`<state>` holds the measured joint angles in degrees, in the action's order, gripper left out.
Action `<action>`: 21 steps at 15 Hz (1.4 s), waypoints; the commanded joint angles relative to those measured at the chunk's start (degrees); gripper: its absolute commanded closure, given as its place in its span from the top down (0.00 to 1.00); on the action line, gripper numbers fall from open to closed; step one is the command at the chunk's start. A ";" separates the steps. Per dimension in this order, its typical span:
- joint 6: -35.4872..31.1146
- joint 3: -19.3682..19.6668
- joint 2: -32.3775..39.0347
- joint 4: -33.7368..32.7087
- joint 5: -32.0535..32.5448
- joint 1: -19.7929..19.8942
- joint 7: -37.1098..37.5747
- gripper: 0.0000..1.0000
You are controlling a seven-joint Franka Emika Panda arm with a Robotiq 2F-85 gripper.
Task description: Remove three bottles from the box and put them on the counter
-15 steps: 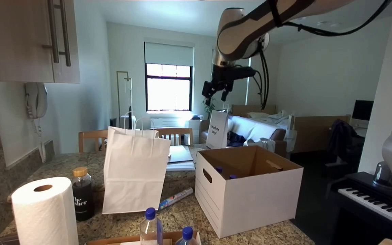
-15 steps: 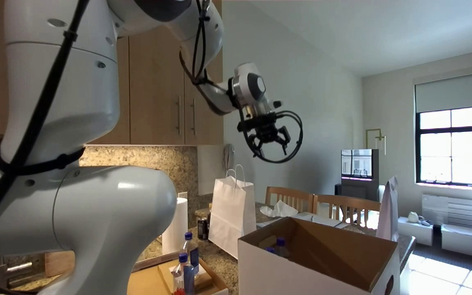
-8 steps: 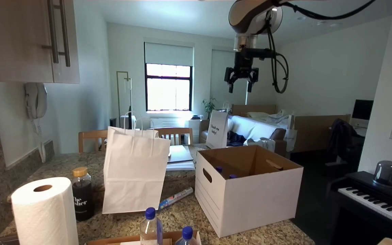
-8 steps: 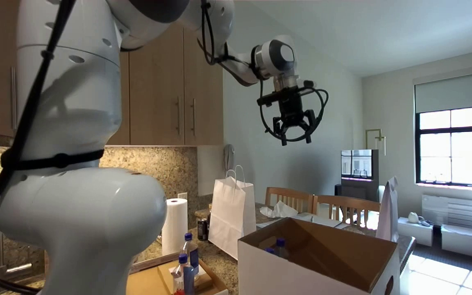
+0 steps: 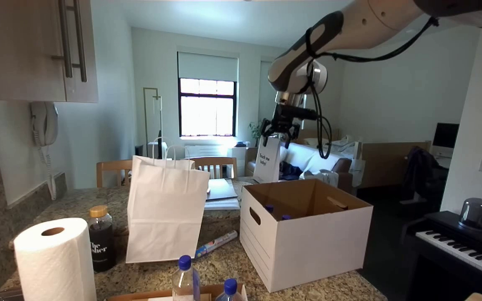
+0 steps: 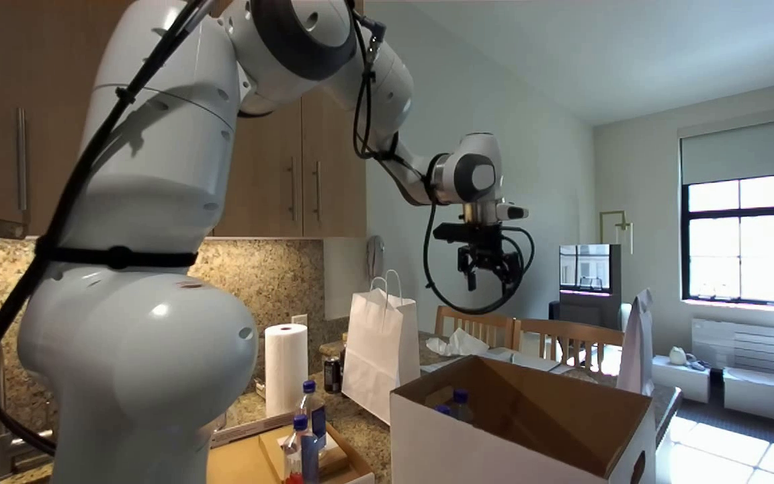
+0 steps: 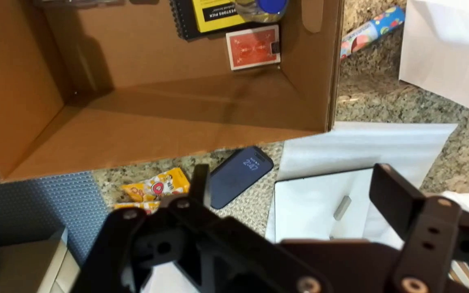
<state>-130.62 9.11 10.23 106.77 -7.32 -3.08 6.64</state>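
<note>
The white cardboard box point(image 5: 320, 251) stands on the granite counter point(image 5: 224, 265), its brown inside facing up. Two blue-capped bottles show in it, one bottle point(image 6: 459, 407) beside another bottle point(image 6: 442, 409); in the wrist view one bottle cap point(image 7: 272, 4) appears at the top edge. Two more clear bottles, a nearer bottle point(image 6: 301, 450) and a farther bottle point(image 6: 318, 417), stand upright in a shallow brown tray point(image 6: 239, 460). My gripper point(image 5: 276, 142) hangs above counter height, higher than the box. In the wrist view the gripper point(image 7: 293, 183) is open, nothing between its fingers, and past the box wall.
A tall white paper bag point(image 5: 165, 213), a printed tube point(image 5: 218, 243), a dark bottle point(image 5: 101, 242) and a paper towel roll point(image 5: 55, 259) are left of the box. Under the gripper lie a phone point(image 7: 240, 177) and a white flat device point(image 7: 312, 203). A lettered bag point(image 5: 267, 163) stands behind.
The gripper first rose and straightened from a tilt, then came down toward counter height. Its jaws stayed apart. Box and bottles have not moved.
</note>
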 commanded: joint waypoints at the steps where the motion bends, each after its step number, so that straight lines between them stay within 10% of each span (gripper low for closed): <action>1: -4.96 -2.61 4.46 5.08 2.95 1.20 3.52 1.00; 18: -14.34 -3.45 23.68 -2.80 4.71 0.07 10.05 1.00; 21: -13.65 -4.06 24.54 -5.06 4.06 0.68 8.98 0.67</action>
<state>-145.24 5.67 32.65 104.47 -3.16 -3.09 15.41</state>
